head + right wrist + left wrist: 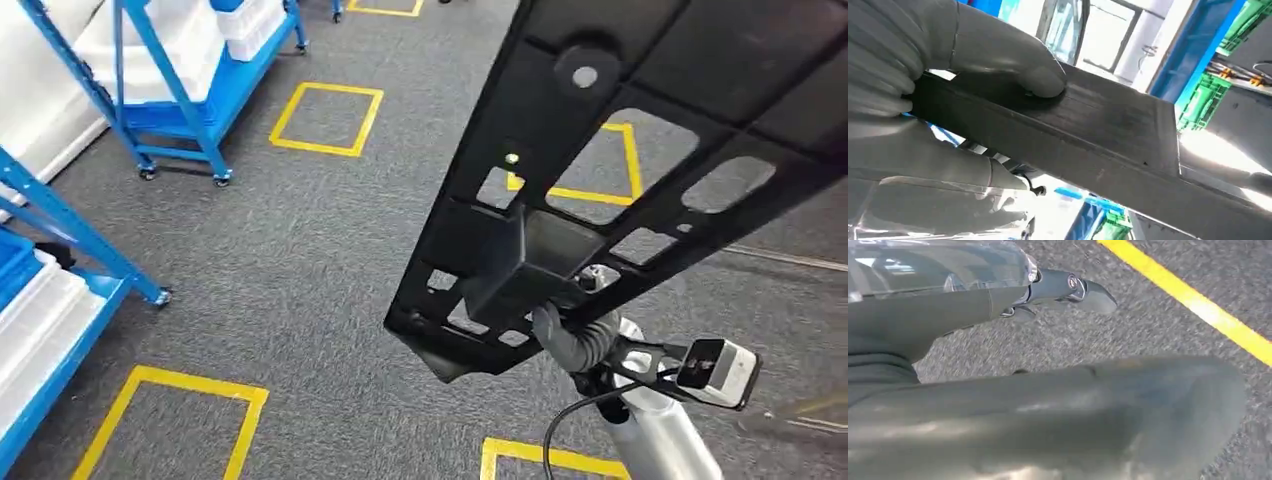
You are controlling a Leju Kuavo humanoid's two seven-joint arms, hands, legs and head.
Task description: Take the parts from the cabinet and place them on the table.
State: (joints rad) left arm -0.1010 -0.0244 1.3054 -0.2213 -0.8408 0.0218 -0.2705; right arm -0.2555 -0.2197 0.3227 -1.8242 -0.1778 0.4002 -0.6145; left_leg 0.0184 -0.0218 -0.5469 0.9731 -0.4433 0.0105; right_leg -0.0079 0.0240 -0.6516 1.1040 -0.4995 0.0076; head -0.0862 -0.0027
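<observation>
Head view: long black perforated panel [640, 150], tilted.

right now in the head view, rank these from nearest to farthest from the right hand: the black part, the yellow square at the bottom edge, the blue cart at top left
1. black part: held in the right hand, rising up and to the right.
2. yellow square: on the carpet just below and left of the hand.
3. blue cart: far across the floor at the upper left.
</observation>
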